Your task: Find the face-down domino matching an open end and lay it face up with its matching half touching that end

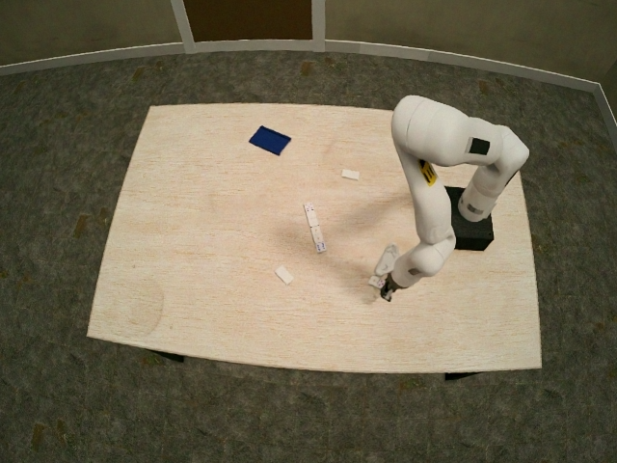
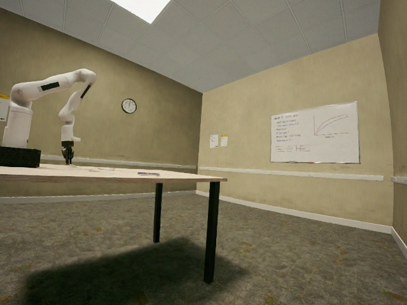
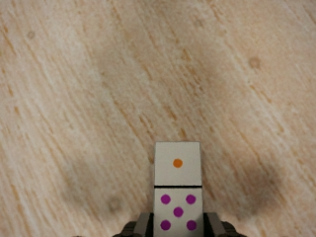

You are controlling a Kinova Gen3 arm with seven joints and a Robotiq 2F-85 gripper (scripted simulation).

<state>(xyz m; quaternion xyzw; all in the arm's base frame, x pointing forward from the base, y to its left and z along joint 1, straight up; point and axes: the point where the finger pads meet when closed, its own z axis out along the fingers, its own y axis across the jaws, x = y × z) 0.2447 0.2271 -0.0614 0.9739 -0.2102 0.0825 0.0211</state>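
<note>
My gripper (image 3: 178,231) is shut on a white domino (image 3: 178,190) and grips it by its lower half. The face towards the wrist camera shows one orange pip on the far half and five purple pips on the near half. In the overhead view the gripper (image 1: 386,293) and the held domino (image 1: 377,282) are low over the table, right of the middle and near the front. The line of face-up dominoes (image 1: 314,228) lies at the table's middle, apart from the gripper. Two plain white face-down dominoes lie flat, one behind the line (image 1: 350,174) and one in front of it to the left (image 1: 283,274).
A dark blue flat rectangle (image 1: 269,140) lies at the back of the table. The arm's black base (image 1: 470,219) stands at the right side. In the side view the gripper (image 2: 68,159) hangs just above the table top.
</note>
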